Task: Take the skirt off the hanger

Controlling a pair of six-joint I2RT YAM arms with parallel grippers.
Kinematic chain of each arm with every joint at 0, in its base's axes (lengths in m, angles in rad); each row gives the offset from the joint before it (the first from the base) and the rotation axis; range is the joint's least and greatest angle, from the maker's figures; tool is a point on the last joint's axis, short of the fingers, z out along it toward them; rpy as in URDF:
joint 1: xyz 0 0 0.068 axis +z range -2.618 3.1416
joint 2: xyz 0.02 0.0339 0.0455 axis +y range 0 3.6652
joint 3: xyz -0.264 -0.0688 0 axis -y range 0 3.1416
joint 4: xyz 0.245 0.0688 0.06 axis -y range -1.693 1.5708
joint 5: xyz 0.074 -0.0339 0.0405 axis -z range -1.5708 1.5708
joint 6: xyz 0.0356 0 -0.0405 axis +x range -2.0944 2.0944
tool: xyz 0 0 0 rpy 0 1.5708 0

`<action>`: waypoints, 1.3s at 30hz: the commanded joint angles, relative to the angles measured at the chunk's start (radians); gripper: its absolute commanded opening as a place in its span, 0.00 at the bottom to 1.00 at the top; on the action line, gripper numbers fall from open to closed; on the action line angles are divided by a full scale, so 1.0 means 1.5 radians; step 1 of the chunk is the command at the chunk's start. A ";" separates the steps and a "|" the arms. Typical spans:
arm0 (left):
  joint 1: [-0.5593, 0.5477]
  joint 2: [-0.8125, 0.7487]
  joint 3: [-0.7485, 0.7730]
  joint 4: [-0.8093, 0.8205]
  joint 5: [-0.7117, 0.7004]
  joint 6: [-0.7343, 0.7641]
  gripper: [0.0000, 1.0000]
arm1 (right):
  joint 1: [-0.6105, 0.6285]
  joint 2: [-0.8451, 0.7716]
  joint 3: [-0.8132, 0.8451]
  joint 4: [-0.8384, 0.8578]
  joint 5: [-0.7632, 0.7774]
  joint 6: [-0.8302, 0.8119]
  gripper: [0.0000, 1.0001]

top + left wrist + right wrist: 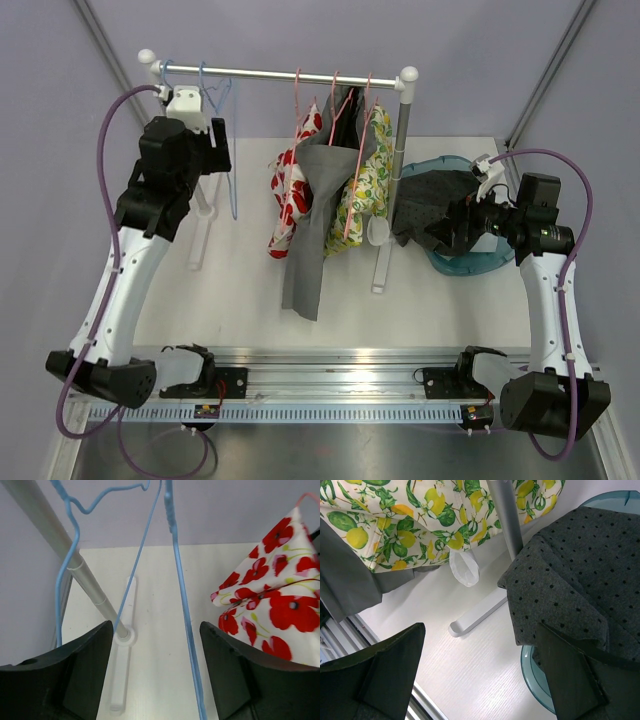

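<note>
A grey black-dotted skirt lies bunched in a teal basin at the right, off any hanger. My right gripper stands open beside it, one finger at the cloth's edge, nothing gripped. At the rail's left end hang two bare blue hangers. My left gripper is open around a blue hanger wire, which passes between the jaws nearer the right finger without touching either.
Pink hangers hold a red-poppy garment, a long grey one and a lemon-print one. The rack's posts and white feet stand on the white table.
</note>
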 commanded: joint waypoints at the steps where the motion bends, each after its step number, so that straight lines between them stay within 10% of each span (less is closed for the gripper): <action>1: 0.003 -0.070 0.022 0.005 0.061 -0.020 0.75 | 0.001 -0.009 -0.002 0.010 -0.027 -0.016 0.99; 13: 0.001 -0.167 -0.136 0.128 0.475 -0.137 0.93 | 0.001 -0.023 -0.020 0.015 -0.063 -0.064 0.99; 21: -0.056 -0.084 -0.146 0.205 0.466 -0.115 0.96 | 0.001 -0.015 -0.031 0.018 -0.084 -0.075 1.00; 32: -0.142 0.012 -0.085 0.205 0.254 -0.010 0.67 | 0.000 0.000 -0.034 0.024 -0.075 -0.071 1.00; 39: -0.188 0.048 -0.063 0.219 0.121 0.085 0.20 | 0.000 0.004 -0.035 0.024 -0.070 -0.071 0.99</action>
